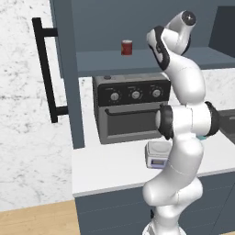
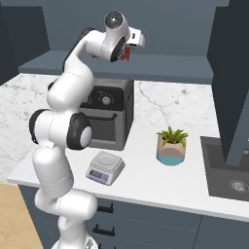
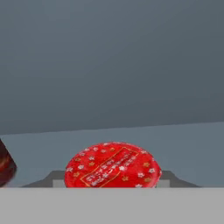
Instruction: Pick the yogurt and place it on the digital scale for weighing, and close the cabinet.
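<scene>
White marble wall and a white desk (image 1: 110, 170) form the kitchen before us. On the desk stands a grey toaster oven (image 1: 131, 108), and just in front of it the digital scale (image 2: 105, 167) with nothing on its platform. Further to the right we see a small potted plant (image 2: 171, 146) and a dark sink (image 2: 228, 170).

Above the oven, the cabinet (image 1: 105, 27) stands open; its door with the long black handle (image 1: 46, 69) is swung out to the left. On the cabinet shelf (image 1: 101, 62) stands a red can (image 1: 126, 47).

The arm reaches up into the cabinet. In the hand view the yogurt (image 3: 113, 165) sits on the shelf (we see its bright red top with small stars), and the end effector (image 2: 130, 47) is clenched on it, one tip against each side of the cup.
</scene>
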Motion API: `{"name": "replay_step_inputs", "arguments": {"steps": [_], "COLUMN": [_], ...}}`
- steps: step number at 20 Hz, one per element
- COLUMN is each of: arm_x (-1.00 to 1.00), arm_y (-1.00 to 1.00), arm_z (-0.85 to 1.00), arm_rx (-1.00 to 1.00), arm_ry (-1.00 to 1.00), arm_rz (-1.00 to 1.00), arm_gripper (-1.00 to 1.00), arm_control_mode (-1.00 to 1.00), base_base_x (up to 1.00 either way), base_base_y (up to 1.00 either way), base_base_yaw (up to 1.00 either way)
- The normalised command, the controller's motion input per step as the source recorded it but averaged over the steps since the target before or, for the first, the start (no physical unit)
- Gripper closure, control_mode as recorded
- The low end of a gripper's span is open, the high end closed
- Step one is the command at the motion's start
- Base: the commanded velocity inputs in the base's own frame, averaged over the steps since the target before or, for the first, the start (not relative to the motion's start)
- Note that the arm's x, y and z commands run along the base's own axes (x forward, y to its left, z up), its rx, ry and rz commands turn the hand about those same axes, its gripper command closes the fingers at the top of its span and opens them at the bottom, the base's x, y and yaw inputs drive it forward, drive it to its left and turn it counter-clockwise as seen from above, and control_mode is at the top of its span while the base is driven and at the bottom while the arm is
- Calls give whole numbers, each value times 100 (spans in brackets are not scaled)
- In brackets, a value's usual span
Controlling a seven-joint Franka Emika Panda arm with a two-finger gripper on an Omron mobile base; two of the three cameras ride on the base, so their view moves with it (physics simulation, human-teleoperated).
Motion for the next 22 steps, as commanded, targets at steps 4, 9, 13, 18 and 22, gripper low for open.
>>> {"name": "replay_step_inputs", "arguments": {"steps": [4, 9, 13, 18, 22], "arm_x": [-100, -100, -100, -100, -100], "arm_y": [17, 3, 0, 0, 0], "arm_z": [-15, -9, -5, -14, -36], "arm_rx": [0, 0, 0, 0, 0], "arm_ry": [-33, -24, -7, 0, -5], "arm_rz": [20, 26, 34, 48, 56], "arm_gripper": [100, 100, 100, 100, 100], "arm_control_mode": [-100, -100, -100, -100, -100], "base_base_x": [0, 0, 0, 0, 0], "base_base_y": [0, 0, 0, 0, 0], "base_base_yaw": [0, 0, 0, 0, 0]}}
